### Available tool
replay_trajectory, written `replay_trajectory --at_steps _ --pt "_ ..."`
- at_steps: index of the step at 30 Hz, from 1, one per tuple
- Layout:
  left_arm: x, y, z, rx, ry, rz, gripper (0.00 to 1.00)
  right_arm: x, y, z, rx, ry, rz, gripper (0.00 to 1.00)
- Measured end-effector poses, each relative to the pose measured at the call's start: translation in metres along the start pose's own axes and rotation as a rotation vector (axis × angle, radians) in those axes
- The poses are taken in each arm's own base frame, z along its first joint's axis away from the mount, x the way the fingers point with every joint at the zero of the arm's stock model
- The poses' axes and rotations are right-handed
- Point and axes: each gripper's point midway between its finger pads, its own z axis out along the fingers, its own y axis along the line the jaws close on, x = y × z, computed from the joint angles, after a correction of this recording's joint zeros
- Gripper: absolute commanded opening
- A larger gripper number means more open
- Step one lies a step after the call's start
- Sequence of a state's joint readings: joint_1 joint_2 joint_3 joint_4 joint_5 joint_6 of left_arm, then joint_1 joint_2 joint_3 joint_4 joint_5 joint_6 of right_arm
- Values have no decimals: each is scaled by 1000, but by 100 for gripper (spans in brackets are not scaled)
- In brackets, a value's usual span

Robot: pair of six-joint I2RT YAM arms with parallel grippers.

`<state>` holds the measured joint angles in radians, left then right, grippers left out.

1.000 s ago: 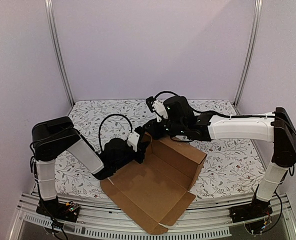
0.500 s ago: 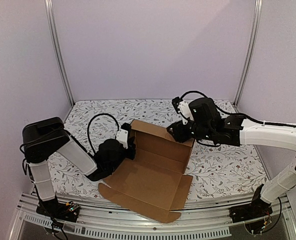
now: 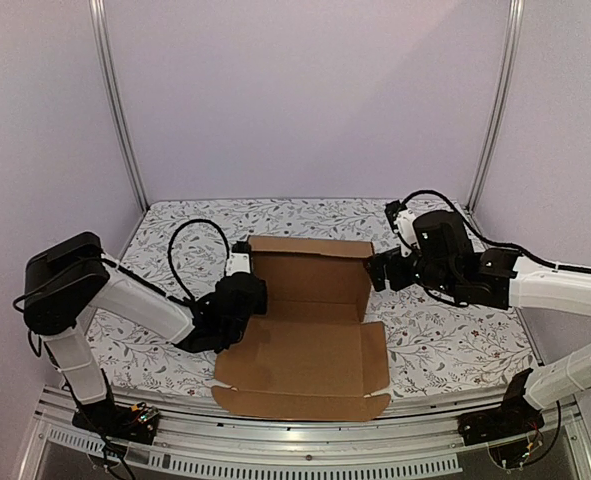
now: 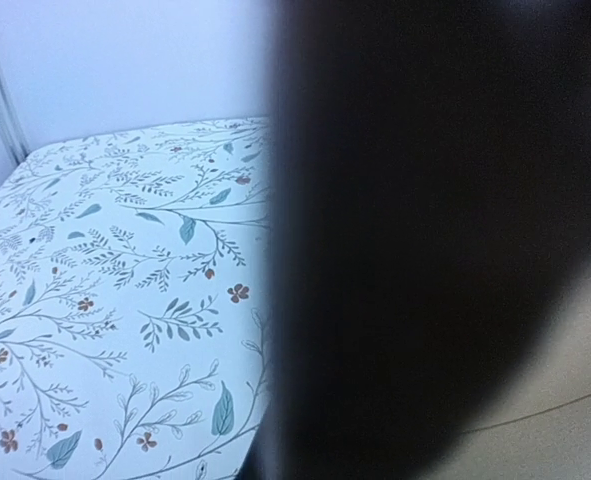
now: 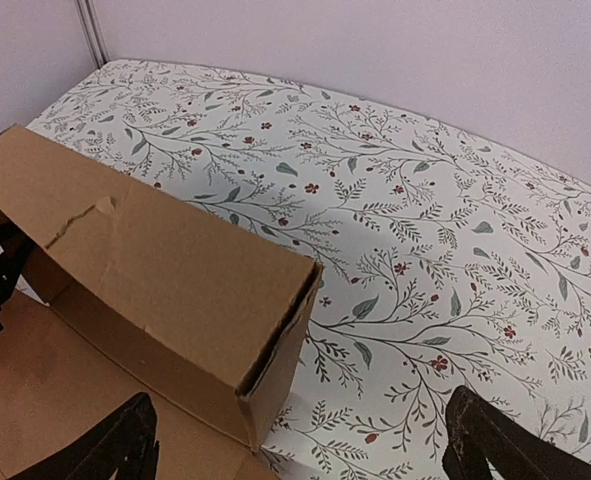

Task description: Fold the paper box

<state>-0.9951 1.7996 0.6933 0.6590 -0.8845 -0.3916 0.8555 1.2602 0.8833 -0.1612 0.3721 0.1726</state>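
Brown paper box (image 3: 305, 350), left edge apparently in left claw (image 3: 249, 296).

No legible text or markings

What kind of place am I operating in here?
Probably a lab robot cell, not a home: plain lilac walls, aluminium corner posts, and a floral cloth tabletop holding the paper box.

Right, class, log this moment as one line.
left gripper: shut on paper box | right gripper: open, empty | rear wall: upright
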Motion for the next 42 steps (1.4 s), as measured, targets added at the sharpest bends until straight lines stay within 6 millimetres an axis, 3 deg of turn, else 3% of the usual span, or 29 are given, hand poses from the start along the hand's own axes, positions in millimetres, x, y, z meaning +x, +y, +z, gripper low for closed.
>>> replay_trajectory --at_steps 7,16,19,24,29,42 --pt "3 12 -2 -132 88 -50 0 38 -4 9 3 48 27 99" --pt "15 20 -13 -259 131 -102 0 32 -1 14 -6 4 67 97" --pt "16 21 -19 -278 127 -109 13 32 2 20 -13 -2 78 97" --pt "22 23 -30 -293 132 -67 22 35 7 28 -31 1 83 95" --pt "24 22 -40 -300 126 -25 39 34 10 30 -44 -1 84 93" --pt "2 9 -60 -260 106 13 72 32 16 22 -99 -13 92 94"
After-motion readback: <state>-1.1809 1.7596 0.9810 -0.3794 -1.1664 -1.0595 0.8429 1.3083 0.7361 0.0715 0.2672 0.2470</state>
